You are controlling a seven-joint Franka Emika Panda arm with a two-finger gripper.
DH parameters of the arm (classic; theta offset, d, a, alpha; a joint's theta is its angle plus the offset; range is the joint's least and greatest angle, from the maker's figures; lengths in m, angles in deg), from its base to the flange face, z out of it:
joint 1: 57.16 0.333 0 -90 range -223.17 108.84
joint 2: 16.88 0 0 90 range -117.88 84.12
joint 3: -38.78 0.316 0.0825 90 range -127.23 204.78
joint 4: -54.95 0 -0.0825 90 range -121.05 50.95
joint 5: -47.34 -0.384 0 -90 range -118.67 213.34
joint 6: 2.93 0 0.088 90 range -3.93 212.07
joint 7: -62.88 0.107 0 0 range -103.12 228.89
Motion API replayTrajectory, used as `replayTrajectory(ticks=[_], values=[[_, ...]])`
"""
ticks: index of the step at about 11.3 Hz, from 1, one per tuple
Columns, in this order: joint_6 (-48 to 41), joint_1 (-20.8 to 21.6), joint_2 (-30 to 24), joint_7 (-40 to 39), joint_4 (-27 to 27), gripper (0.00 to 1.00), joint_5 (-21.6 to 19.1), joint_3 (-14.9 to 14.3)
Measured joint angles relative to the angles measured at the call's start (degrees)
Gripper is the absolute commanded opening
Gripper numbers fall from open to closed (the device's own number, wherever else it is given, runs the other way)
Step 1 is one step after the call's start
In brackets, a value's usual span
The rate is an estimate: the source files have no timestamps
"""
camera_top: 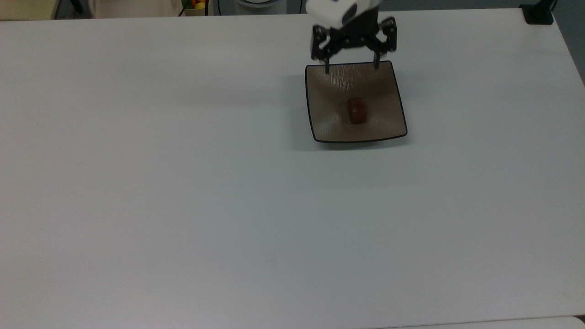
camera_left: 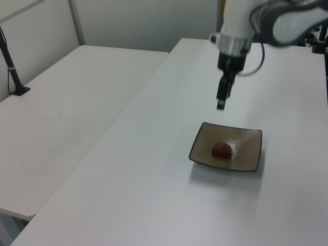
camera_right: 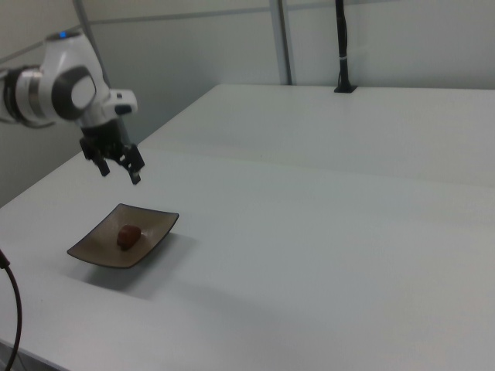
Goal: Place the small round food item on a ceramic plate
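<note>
The small round food item point(camera_top: 357, 110) point(camera_left: 221, 149) point(camera_right: 128, 234), dark reddish-brown, lies in the dished centre of the ceramic plate point(camera_top: 329, 125) point(camera_left: 248, 159) point(camera_right: 93, 249), a square taupe-brown plate with a thin black rim. My gripper point(camera_top: 351, 67) point(camera_left: 221, 105) point(camera_right: 119, 173) hangs open well above the plate, over its far edge in the top view. Its two fingers point(camera_top: 326, 68) are spread wide with nothing between them.
The plate sits on a large white table point(camera_top: 183, 183). A second white table point(camera_left: 66, 102) adjoins it at the left view's left. A black post point(camera_right: 340, 46) stands at the back in the right view. A black clamp point(camera_top: 538, 13) sits at the table's far right corner in the top view.
</note>
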State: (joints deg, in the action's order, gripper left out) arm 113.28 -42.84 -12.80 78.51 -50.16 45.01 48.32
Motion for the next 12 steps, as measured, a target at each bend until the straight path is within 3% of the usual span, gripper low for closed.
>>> replayTrajectory(ticks=[2,5,7,12], values=[[-10.0,-1.5,-1.1,0.5,6.7,1.00,0.5,-1.4],[-21.3,-2.2,-2.3,0.4,14.5,1.00,0.6,-8.4],[-23.6,-2.3,-3.1,-2.6,16.1,1.00,0.6,-11.6],[-19.1,-2.8,-3.0,-14.4,15.6,1.00,0.6,-12.0]])
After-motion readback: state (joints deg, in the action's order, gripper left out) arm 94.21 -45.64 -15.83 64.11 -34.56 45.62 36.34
